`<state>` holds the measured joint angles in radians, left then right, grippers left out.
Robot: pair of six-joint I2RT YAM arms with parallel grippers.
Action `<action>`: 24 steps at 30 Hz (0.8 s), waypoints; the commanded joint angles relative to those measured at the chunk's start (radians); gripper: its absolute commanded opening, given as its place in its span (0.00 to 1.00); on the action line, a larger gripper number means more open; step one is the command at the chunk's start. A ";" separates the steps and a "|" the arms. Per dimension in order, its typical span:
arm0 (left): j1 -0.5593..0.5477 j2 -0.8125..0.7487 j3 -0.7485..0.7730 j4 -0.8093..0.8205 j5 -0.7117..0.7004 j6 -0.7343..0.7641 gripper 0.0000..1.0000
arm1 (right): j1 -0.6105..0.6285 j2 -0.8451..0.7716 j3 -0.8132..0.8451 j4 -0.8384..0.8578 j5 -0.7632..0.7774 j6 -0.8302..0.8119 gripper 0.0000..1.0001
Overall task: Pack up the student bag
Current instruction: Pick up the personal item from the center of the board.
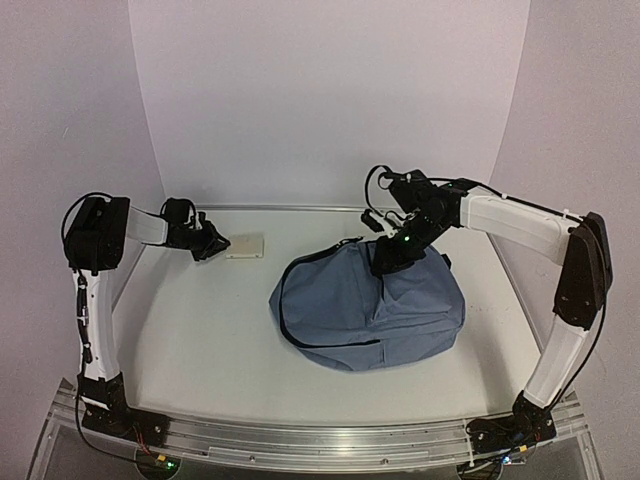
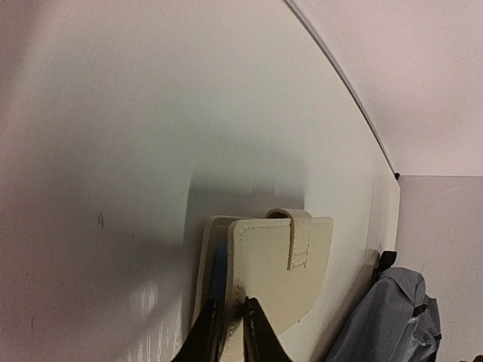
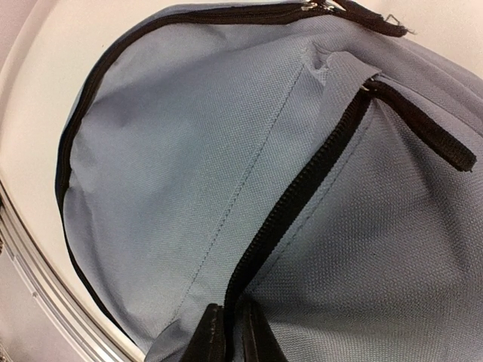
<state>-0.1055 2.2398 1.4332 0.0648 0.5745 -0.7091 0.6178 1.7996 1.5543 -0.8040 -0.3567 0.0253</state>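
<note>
The student bag, blue-grey with black zipper lines, lies on the white table right of centre. My right gripper is down on its far upper side. In the right wrist view the gripper is shut on the bag, pinching the fabric where the front pocket zipper runs between the jaws. A cream wallet with a strap tab lies at the back left. My left gripper is at its left end. Seen from the left wrist, the gripper is shut on the edge of the wallet's cover.
A flat white backdrop wall rises just behind the wallet and the bag. A metal rail runs along the near table edge. The bag's corner with a black strap shows to the right of the wallet in the left wrist view.
</note>
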 commanded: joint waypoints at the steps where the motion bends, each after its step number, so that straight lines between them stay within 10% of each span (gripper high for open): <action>1: 0.000 -0.044 -0.043 0.102 0.034 -0.029 0.02 | -0.004 -0.005 0.020 0.010 0.019 -0.015 0.21; 10: 0.000 -0.247 -0.167 0.162 0.031 -0.084 0.00 | -0.033 -0.025 0.115 0.008 0.006 -0.072 0.80; 17: -0.002 -0.416 -0.212 0.127 0.054 -0.167 0.00 | -0.028 -0.028 0.229 0.010 -0.035 -0.167 0.89; 24: -0.060 -0.598 -0.294 0.154 0.060 -0.315 0.00 | 0.103 0.011 0.381 0.023 0.241 -0.303 0.90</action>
<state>-0.1166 1.7537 1.1835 0.1813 0.6153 -0.9223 0.6288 1.7996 1.8477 -0.8033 -0.2910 -0.1785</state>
